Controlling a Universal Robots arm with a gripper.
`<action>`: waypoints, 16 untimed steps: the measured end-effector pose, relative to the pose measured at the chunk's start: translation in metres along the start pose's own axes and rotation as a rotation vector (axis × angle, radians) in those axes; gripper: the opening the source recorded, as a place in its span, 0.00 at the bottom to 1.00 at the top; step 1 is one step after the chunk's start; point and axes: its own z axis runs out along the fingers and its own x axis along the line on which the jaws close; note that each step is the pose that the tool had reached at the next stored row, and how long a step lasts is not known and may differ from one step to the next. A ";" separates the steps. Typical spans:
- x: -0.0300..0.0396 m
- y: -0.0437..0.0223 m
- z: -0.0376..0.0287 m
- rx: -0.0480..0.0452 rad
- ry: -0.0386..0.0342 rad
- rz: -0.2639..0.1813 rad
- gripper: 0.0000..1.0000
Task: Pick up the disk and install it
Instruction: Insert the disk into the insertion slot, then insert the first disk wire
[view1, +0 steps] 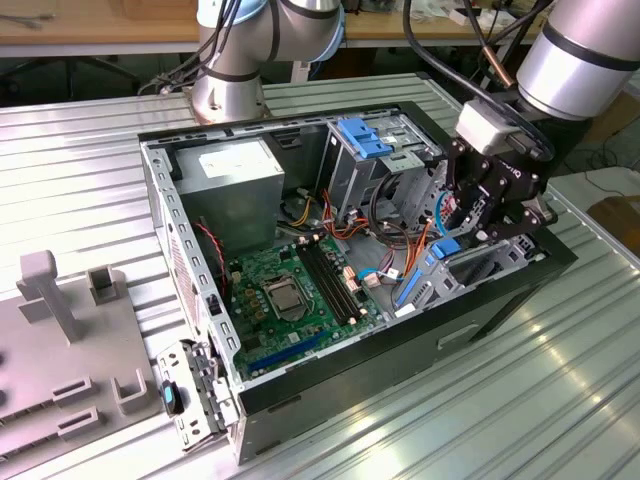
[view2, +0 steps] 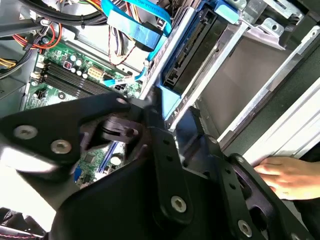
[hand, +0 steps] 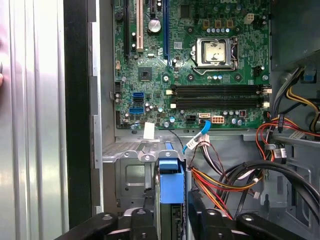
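ribbed metal sheeting formed the table (view1: 480, 400), and an open computer case (view1: 400, 370) lay on its side upon it, its green motherboard (view1: 290, 300) facing up. a grey power supply box (view1: 235, 185) with a white sticker sat in the case's far corner, toward the exterior view's left. at the exterior view's right, the arm reached down so that the black pincer (view1: 478, 225) hung over the metal drive bay (view1: 480, 265) at the near corner of the case. in the first wrist view the disk (hand: 170, 187), edged in blue plastic, stood on its edge in that bay, just beside the motherboard's border, with orange, red and black cables (hand: 225, 180) running close by. the pincer's fingers (hand: 200, 220) were still apart on both sides of the disk, not yet pinching it. in the second wrist view the disk (view2: 197, 42) showed as a dark slab beside a blue rail inside the bay, and a person's hand (view2: 285, 175) rested on the pale ribbed metal next to the case.
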 end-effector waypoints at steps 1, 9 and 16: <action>0.0000 0.0000 -0.0001 0.0000 0.0004 0.000 0.36; 0.0000 0.0000 -0.0002 0.0000 0.0008 0.000 0.11; 0.0000 0.0000 -0.0002 0.0000 0.0006 0.000 0.11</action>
